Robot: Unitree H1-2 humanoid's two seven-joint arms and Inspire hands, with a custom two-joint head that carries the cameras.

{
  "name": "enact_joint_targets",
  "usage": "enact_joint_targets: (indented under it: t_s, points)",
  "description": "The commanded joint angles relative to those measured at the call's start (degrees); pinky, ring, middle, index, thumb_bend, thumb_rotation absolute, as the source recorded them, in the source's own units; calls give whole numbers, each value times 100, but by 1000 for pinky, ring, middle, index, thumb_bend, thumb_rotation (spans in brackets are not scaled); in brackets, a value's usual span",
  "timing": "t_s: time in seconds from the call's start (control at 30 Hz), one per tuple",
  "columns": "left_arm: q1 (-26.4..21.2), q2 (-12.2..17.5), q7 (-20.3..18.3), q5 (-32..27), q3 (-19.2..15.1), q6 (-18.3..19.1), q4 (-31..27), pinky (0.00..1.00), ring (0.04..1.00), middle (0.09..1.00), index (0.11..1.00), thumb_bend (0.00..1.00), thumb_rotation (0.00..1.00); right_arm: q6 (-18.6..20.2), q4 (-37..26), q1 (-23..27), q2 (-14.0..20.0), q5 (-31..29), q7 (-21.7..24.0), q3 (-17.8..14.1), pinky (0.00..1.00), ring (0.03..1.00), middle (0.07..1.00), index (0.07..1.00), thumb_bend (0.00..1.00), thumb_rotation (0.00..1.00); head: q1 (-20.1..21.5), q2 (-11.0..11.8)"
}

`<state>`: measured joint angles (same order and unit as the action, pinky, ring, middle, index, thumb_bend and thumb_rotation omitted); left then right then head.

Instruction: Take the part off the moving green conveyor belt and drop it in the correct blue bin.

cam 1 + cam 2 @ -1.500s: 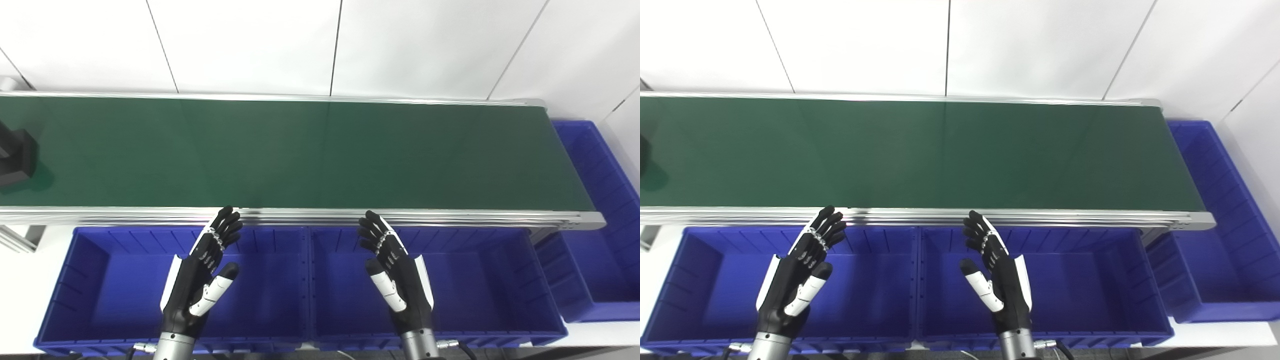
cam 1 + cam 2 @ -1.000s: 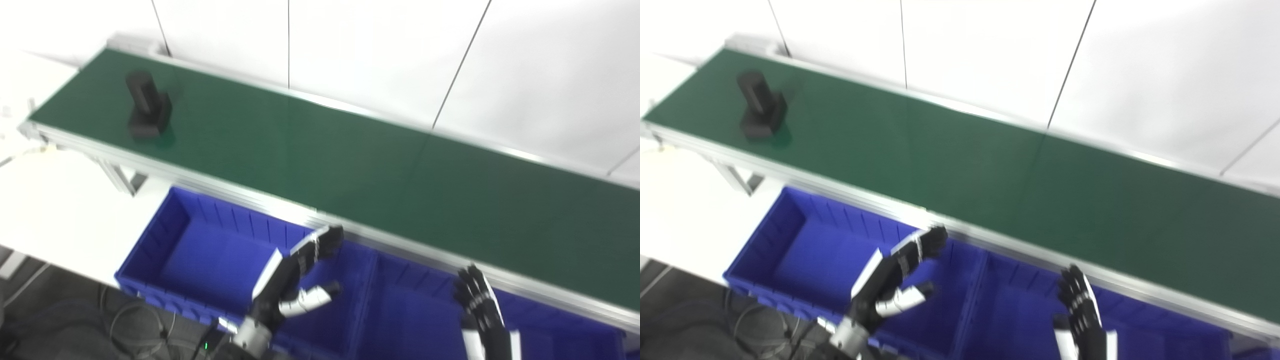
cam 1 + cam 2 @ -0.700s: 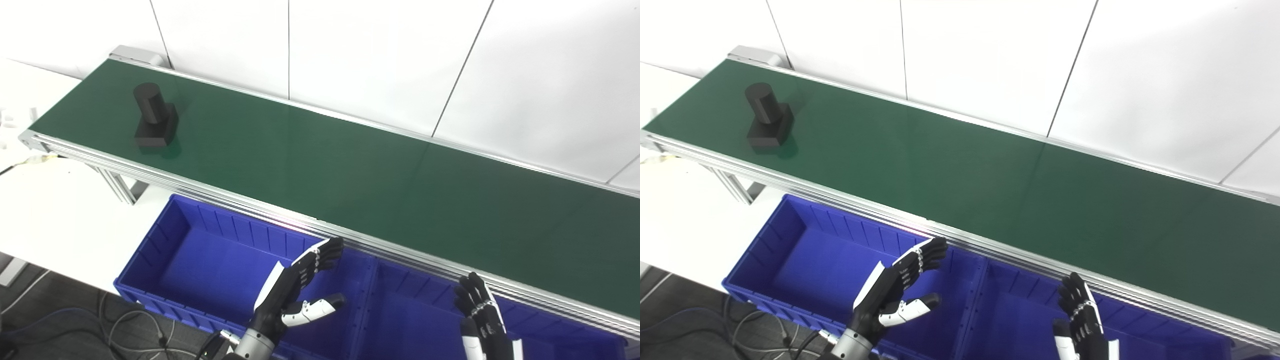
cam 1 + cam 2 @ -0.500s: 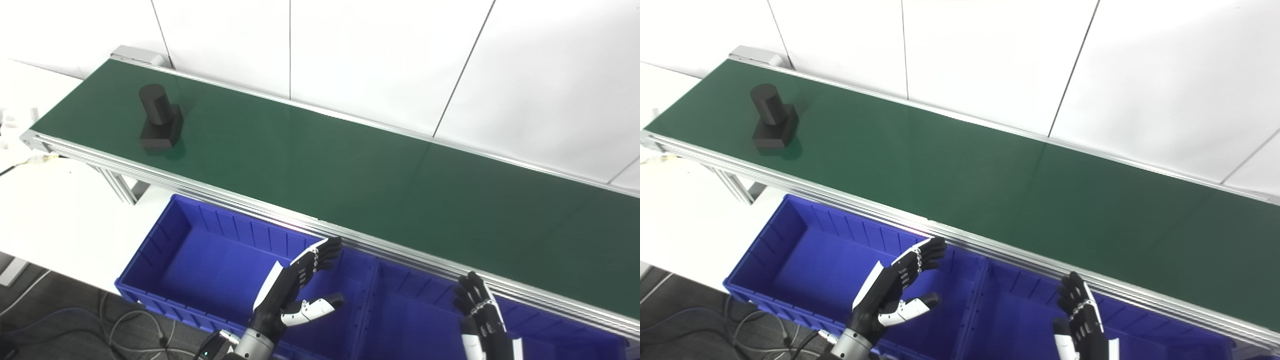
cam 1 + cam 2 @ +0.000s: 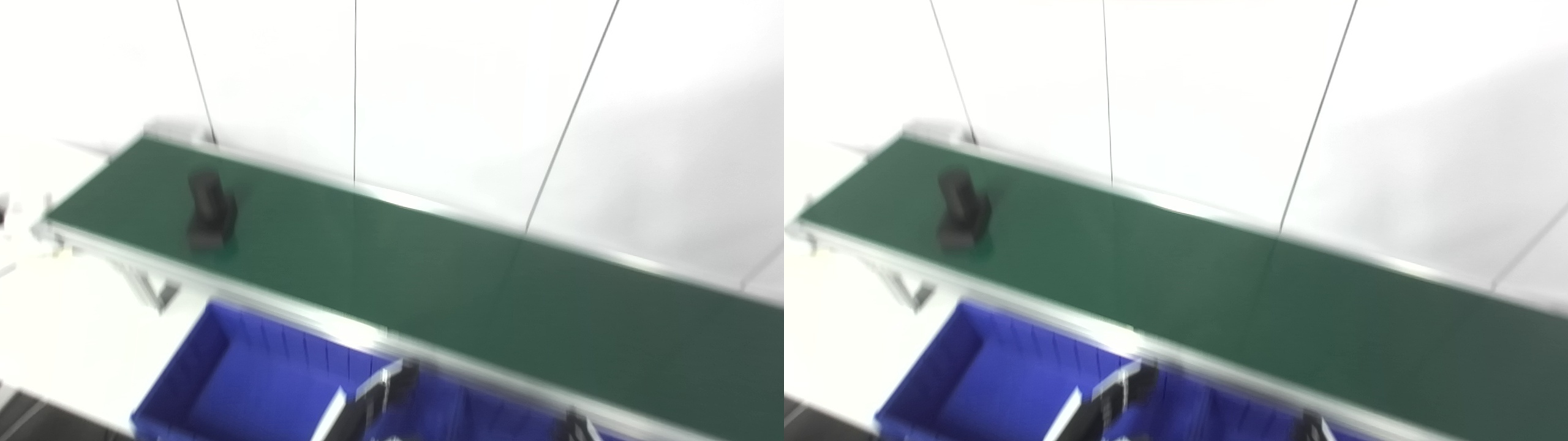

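Part point(image 5: 210, 209) upright on green belt point(image 5: 429, 282), far left

black part point(image 5: 209, 210), green belt point(image 5: 441, 288), blue bin point(image 5: 208, 373), white wall point(image 5: 459, 92)

Both head cameras look down at a slant from the near side of the green belt point(image 5: 429, 282), toward the white wall point(image 5: 1213, 92) behind it. They sit side by side, so the right eye view shows nearly the same scene, set slightly leftward. Both pictures are blurred. They share the belt, the blue bin point(image 5: 245, 392) below it, and the left hand point(image 5: 1102, 398) at the bottom edge.
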<state>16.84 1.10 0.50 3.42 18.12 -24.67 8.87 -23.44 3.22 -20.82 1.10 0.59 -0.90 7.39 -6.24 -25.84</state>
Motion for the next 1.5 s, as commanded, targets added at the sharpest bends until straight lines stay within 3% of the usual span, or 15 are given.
enact_joint_targets:
  t_s: [0.0,0.27,0.53,0.8,1.03,1.1,1.3,1.47]
  points:
    - [-69,19,17,-76,15,-226,-122,830,856,873,862,836,562,-347,-86,45,-38,-37,73,-5,770,820,832,851,658,687,17,46]
    - [-154,-36,-107,-230,-87,-226,136,816,842,862,853,822,541,-348,152,150,-20,35,22,4,727,798,814,833,624,665,2,554]
    - [-207,-85,-173,-242,-164,-226,264,789,825,846,840,840,552,-349,231,197,5,40,15,-2,712,790,814,834,615,685,-207,638]
    - [-213,-76,-42,-138,-121,-226,282,771,820,840,825,852,565,-349,225,176,-42,-135,183,-86,764,819,827,848,613,647,-270,630]
    - [-161,-78,-100,-217,-133,-226,210,771,821,840,822,854,565,-349,-451,31,-133,-133,258,-156,727,790,796,811,690,582,-183,564]
    - [-158,-71,-85,-195,-114,-226,198,765,817,835,821,843,555,-349,-803,-17,-112,58,82,-126,680,769,779,785,728,578,-166,539]
    - [-168,-62,-42,-163,-94,-226,187,760,817,836,821,841,551,-347,-1590,-35,-11,613,-411,-115,684,775,781,771,807,542,-69,483]
    - [-176,-45,6,-129,-56,-226,183,756,817,841,825,839,557,-347,-1908,330,233,1452,-894,-209,597,730,761,759,836,537,-24,466]
